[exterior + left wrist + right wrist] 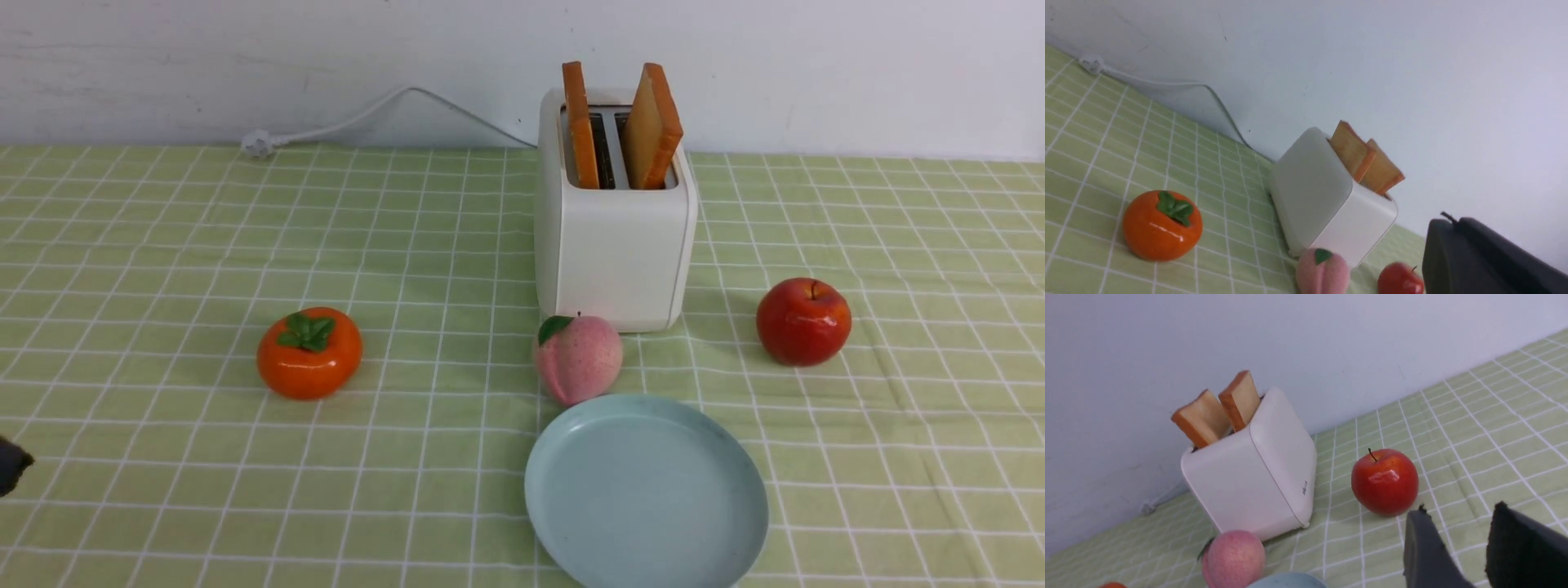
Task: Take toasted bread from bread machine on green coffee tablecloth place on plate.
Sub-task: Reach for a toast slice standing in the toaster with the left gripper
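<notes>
The white bread machine (612, 253) stands at the back of the green coffee tablecloth (163, 245). Two slices of toasted bread stick up from its slots, the left slice (580, 122) upright and the right slice (653, 122) leaning. The pale blue plate (645, 490) lies empty in front of it. My left gripper (1453, 222) is shut on nothing, far to the left of the bread machine (1327, 196); only a dark tip (12, 474) shows at the front view's left edge. My right gripper (1459, 508) is open and empty, well above the cloth, out of the front view.
An orange persimmon (309, 353) sits left of centre. A pink peach (578, 358) lies between the bread machine and the plate's far rim. A red apple (803, 320) is on the right. The white cord with its plug (257, 144) runs along the wall.
</notes>
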### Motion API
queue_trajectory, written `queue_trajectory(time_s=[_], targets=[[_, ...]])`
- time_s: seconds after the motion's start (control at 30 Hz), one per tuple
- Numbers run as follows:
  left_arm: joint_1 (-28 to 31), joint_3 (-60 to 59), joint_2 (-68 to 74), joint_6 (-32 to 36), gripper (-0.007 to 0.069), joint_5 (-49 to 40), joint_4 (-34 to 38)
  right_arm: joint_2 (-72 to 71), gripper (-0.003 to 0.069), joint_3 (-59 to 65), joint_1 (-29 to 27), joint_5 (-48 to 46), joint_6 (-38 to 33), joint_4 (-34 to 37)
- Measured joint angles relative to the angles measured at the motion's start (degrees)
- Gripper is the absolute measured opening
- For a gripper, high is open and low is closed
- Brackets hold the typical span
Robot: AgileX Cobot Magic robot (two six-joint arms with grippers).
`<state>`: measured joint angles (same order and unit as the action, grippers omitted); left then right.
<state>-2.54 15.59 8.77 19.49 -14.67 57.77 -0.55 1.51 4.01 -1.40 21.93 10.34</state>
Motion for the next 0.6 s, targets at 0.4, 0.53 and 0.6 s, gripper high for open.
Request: queue_trajectory(time_s=[0.4, 0.53, 0.6], targets=[[0.0, 19.1, 32.01, 26.55, -0.0013, -5.09, 8.35, 12.27, 0.0, -22.52, 3.74, -26.19, -8.86, 0.64], [-0.25, 26.49, 42.06, 32.57, -0.0013, -10.61, 14.66, 16.98, -0.0001, -30.4, 4.34, -34.55, -15.46, 1.07], [-2.08, 29.16, 46.39, 35.79, -0.0013, -10.73, 18.1, 17.96, -0.0001, -32.37, 4.34, -36.26, -17.65, 1.22]])
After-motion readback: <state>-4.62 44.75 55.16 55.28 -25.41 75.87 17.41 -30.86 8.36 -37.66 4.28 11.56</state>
